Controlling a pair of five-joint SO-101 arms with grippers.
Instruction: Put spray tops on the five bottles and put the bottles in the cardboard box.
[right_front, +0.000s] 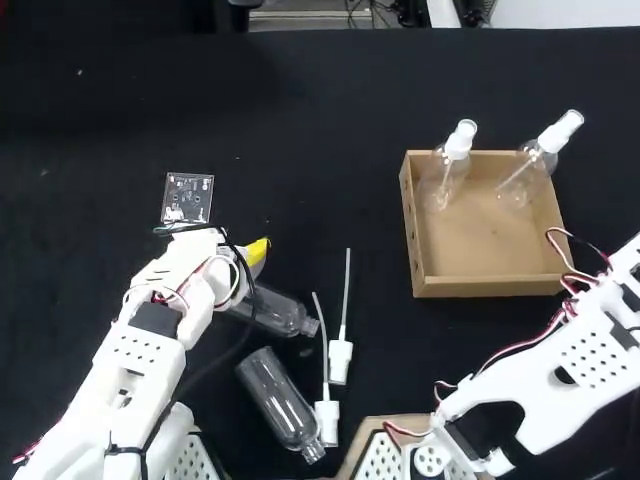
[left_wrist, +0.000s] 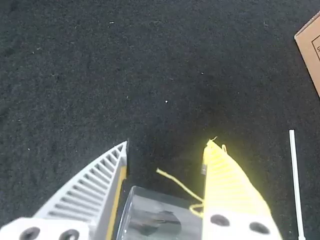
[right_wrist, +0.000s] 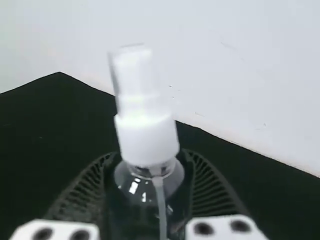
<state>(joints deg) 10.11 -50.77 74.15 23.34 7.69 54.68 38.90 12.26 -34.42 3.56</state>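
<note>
My left gripper is part open above the base end of a clear uncapped bottle, which lies on the black table. Beside it lies a second uncapped bottle. Two loose spray tops with long tubes rest right of the bottles. The cardboard box holds two capped bottles leaning against its far wall. My right gripper is shut on the neck of an upright bottle fitted with a white spray top.
A small printed card lies on the table just beyond my left gripper. The right arm stretches across the lower right, in front of the box. The box corner and a spray tube show in the left wrist view.
</note>
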